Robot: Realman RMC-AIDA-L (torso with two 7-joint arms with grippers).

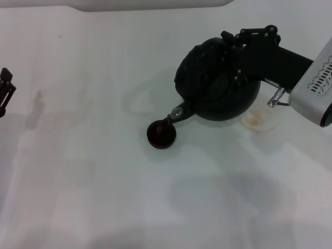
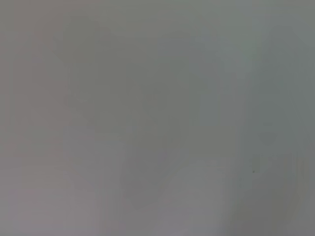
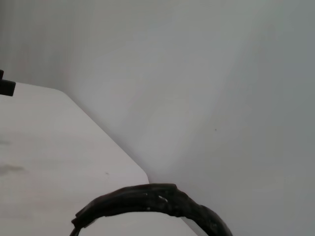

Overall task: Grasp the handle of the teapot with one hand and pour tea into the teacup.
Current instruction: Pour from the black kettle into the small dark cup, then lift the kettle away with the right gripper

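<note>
In the head view the round matte black teapot [image 1: 220,85] is held tilted above the white table, its short spout [image 1: 178,113] pointing down over the tiny dark teacup [image 1: 161,134]. A thin brown stream runs from the spout into the cup. My right hand [image 1: 244,46], black on a silver-grey forearm, is shut on the black arched handle at the pot's top. The handle shows as a dark arc in the right wrist view [image 3: 147,204]. My left gripper [image 1: 5,85] sits at the table's left edge, far from both. The left wrist view shows only blank grey surface.
A faint brownish ring stain [image 1: 257,120] marks the white table [image 1: 104,171] just right of the teapot. The table's far edge [image 1: 155,6] runs along the top of the head view.
</note>
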